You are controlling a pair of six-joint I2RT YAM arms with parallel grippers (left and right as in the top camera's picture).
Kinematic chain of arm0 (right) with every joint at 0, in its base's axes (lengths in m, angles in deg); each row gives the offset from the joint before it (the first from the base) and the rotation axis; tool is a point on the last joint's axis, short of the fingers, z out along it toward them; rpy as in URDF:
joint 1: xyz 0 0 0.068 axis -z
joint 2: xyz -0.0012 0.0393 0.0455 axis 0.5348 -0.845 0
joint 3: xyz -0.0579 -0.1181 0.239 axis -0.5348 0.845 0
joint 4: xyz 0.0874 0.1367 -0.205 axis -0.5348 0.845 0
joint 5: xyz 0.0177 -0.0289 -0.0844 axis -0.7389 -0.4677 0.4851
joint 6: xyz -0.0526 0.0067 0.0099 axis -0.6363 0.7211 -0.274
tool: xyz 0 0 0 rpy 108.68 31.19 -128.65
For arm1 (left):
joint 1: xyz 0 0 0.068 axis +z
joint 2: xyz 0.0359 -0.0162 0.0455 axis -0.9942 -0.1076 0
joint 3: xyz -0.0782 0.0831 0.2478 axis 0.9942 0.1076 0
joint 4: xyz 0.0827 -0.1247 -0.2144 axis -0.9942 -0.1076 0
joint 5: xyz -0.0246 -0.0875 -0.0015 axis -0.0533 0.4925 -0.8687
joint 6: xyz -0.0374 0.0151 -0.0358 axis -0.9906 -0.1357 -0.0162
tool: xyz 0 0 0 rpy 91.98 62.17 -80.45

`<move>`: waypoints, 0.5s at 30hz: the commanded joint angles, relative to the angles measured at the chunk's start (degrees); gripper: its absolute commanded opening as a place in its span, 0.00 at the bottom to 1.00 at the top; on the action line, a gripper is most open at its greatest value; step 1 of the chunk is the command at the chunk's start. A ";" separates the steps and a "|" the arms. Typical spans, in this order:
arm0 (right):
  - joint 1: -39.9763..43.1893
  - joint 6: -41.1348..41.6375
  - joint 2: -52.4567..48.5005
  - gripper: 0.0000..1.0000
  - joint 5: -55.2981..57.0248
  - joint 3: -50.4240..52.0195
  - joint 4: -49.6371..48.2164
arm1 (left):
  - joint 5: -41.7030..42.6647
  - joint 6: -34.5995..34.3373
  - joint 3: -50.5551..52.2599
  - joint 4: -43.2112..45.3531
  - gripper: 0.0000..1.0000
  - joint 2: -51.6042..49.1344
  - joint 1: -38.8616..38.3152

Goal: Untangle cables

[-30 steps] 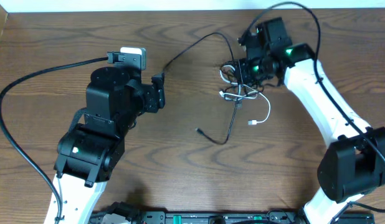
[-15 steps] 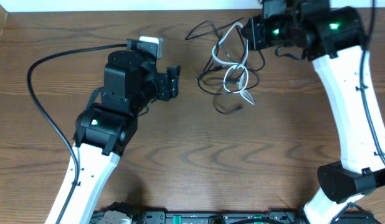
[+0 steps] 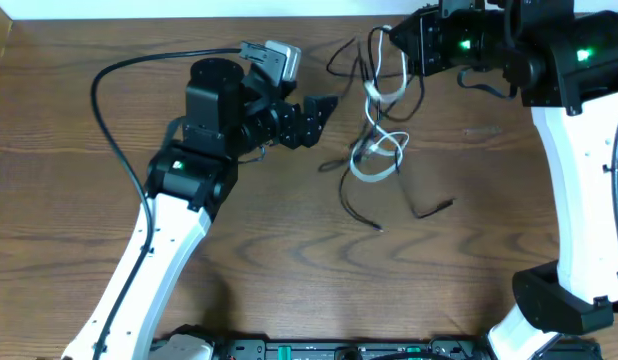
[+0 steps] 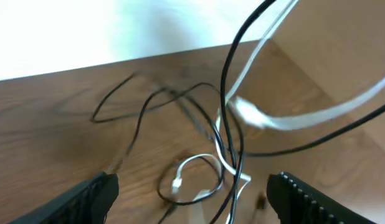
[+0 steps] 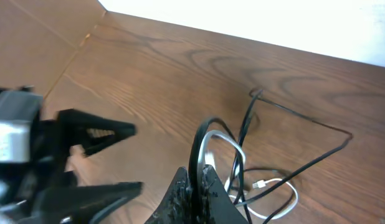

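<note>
The cables (image 3: pixel 374 150), thin black cords tangled with a white one, hang in a bunch from my right gripper (image 3: pixel 397 48) down to the table. That gripper (image 5: pixel 196 169) is shut on a black loop (image 5: pixel 194 146) and a white loop (image 5: pixel 233 146) at the far edge. Loose black ends trail on the wood (image 3: pixel 434 209). My left gripper (image 3: pixel 324 108) is open just left of the hanging bunch. In the left wrist view the white cord (image 4: pixel 245 113) and black cords (image 4: pixel 225 93) dangle ahead between its wide-apart fingers (image 4: pixel 86 198), untouched.
The far table edge (image 3: pixel 319 17) meets a white wall right behind the cables. A thick black arm cable (image 3: pixel 109 90) loops over the table's left side. Bare brown wood (image 3: pixel 319 270) lies in front of the tangle.
My right gripper has pulled the cable bunch up and toward the far edge, stretching it out. The left arm has swung right toward the bunch, and its jaws have opened wider.
</note>
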 commanded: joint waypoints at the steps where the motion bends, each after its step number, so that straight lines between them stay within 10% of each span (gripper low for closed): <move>1: 0.11 -1.05 3.45 0.01 -2.43 -1.44 -0.20 | 7.96 0.28 0.20 1.68 0.83 -2.51 0.13; 15: 0.11 -1.05 4.26 0.01 -8.15 -1.46 -0.35 | 9.33 0.11 0.20 8.35 0.83 -5.90 -1.57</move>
